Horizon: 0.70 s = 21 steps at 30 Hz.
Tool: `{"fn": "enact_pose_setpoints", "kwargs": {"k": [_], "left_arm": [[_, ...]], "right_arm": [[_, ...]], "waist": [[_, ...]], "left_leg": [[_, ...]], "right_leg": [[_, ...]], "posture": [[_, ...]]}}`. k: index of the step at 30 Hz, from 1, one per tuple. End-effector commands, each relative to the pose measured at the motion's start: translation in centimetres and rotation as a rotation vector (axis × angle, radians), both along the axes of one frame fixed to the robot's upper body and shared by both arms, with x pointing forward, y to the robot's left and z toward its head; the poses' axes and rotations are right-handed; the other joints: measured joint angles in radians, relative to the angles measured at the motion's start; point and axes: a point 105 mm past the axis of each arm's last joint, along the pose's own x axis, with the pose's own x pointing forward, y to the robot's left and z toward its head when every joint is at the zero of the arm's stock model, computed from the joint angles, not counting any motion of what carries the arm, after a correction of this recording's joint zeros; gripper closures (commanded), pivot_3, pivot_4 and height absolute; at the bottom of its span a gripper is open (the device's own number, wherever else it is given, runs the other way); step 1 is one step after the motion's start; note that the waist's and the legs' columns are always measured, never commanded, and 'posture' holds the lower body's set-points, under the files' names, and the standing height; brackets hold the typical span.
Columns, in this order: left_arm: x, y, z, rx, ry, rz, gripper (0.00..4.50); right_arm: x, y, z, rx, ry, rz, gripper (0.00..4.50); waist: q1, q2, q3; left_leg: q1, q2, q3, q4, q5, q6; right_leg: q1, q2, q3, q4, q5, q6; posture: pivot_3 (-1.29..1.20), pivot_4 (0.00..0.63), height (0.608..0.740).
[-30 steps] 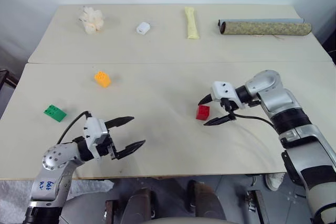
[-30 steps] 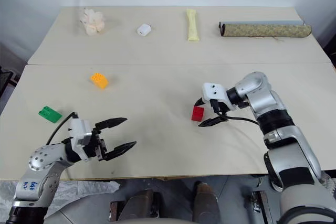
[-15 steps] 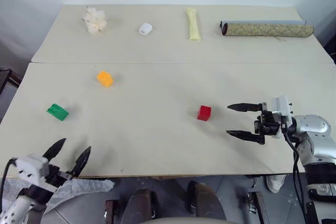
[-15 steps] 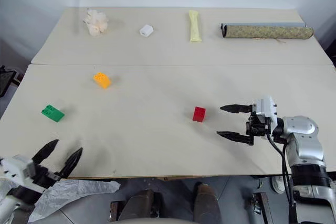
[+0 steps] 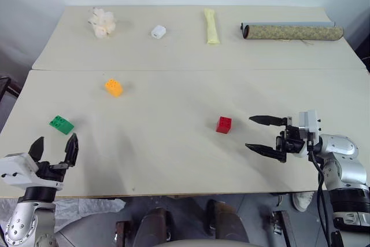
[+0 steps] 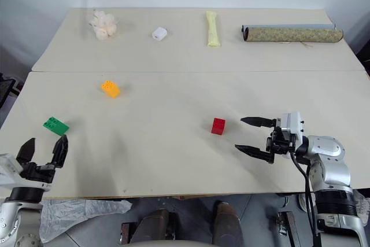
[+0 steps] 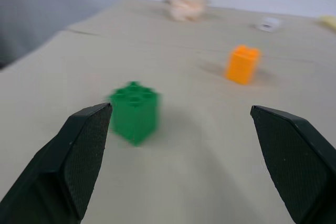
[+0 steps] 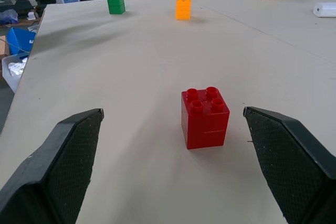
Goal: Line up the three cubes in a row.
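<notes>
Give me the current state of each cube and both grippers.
red cube: upright on the table, free, in front of the right gripper.
green cube: on the table, free, just ahead of the left gripper.
orange-yellow cube: upright, free, not in line.
left gripper: open, empty.
right gripper: open, empty.

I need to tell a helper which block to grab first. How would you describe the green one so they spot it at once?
Start at the near table, the one with the grippers over it, and go to its left end. The green block lies there alone, just ahead of the open left gripper. It is the only green thing; the orange-yellow block sits farther back and the red block is well to the right.
</notes>
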Motion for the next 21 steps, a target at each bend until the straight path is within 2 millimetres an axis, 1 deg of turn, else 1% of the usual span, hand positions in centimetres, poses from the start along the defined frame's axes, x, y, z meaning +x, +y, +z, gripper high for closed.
{"fn": "enact_pose_setpoints", "kwargs": {"k": [1, 4, 7, 11, 12, 14, 16, 19, 21], "left_arm": [[-2.2, 0.2, -0.7, 0.008, 0.02, 0.053, 0.0], [-3.8, -0.1, -2.1, 0.024, 0.064, 0.087, 0.0], [-3.9, -0.6, -2.2, 0.029, 0.063, 0.096, 0.0], [-1.2, -1.7, -0.4, 0.029, 0.028, 0.108, 0.0], [-0.3, -1.6, -0.3, 0.003, 0.035, 0.143, 0.0], [0.7, -1.3, -0.5, -0.061, 0.067, 0.236, 0.0], [1.6, -1.5, -0.4, -0.107, 0.086, 0.289, 0.0], [2.7, -1.7, 0.0, -0.117, 0.109, 0.352, 0.0], [3.6, -1.7, -0.1, -0.167, 0.118, 0.393, 0.0]], "right_arm": [[0.0, 0.6, 1.9, 0.031, -0.064, 0.026, 0.03], [0.1, 1.2, 2.2, 0.046, -0.074, 0.043, 0.03], [0.2, 1.4, 2.1, 0.045, -0.073, 0.049, 0.03], [0.3, 1.7, 2.0, 0.04, -0.063, 0.068, 0.03], [0.3, 1.8, 2.0, 0.039, -0.058, 0.073, 0.03], [0.4, 2.0, 2.0, 0.037, -0.053, 0.082, 0.03], [0.4, 2.2, 2.2, 0.038, -0.05, 0.09, 0.03], [0.4, 2.5, 2.3, 0.038, -0.045, 0.104, 0.03], [0.4, 2.7, 2.4, 0.038, -0.042, 0.111, 0.03]], "waist": [[0.0, 0.0, 0.0], [0.0, -0.002, 0.0], [0.007, -0.002, 0.0], [0.015, -0.002, 0.0], [0.016, -0.002, 0.0], [0.015, -0.002, 0.0], [0.014, -0.002, 0.0], [0.012, -0.002, 0.0], [0.013, -0.002, 0.0]], "left_leg": [[0.0, 0.0, 0.001, 0.0, 0.0, 0.001], [0.0, 0.0, 0.001, 0.0, -0.001, 0.001], [0.0, 0.0, 0.002, 0.001, -0.002, 0.001], [0.0, 0.0, 0.002, 0.002, -0.003, 0.003], [0.0, 0.0, 0.002, 0.002, -0.003, 0.003], [0.0, 0.0, 0.003, 0.002, -0.003, 0.003], [0.0, 0.0, 0.003, 0.002, -0.003, 0.003], [0.0, 0.0, 0.003, 0.002, -0.004, 0.003], [0.0, -0.001, 0.004, 0.002, -0.004, 0.003]], "right_leg": [[0.0, 0.0, 0.001, 0.0, 0.0, 0.0], [0.0, 0.0, 0.001, 0.0, 0.0, 0.0], [-0.001, 0.0, 0.001, 0.0, 0.0, 0.0], [-0.001, -0.001, 0.002, 0.0, 0.0, 0.0], [-0.001, -0.001, 0.002, 0.0, 0.0, 0.0], [-0.001, -0.001, 0.003, 0.001, 0.0, 0.0], [-0.001, 0.0, 0.003, 0.001, 0.0, 0.0], [-0.001, 0.0, 0.003, 0.0, 0.0, 0.0], [-0.001, 0.0, 0.003, 0.0, 0.0, 0.0]], "posture": [[0.0, 0.15, 0.74], [0.0, 0.15, 0.74], [0.0, 0.15, 0.74], [0.0, 0.15, 0.74], [0.0, 0.15, 0.74], [0.0, 0.15, 0.74], [0.0, 0.15, 0.74], [0.0, 0.15, 0.74], [0.0, 0.15, 0.74]]}}
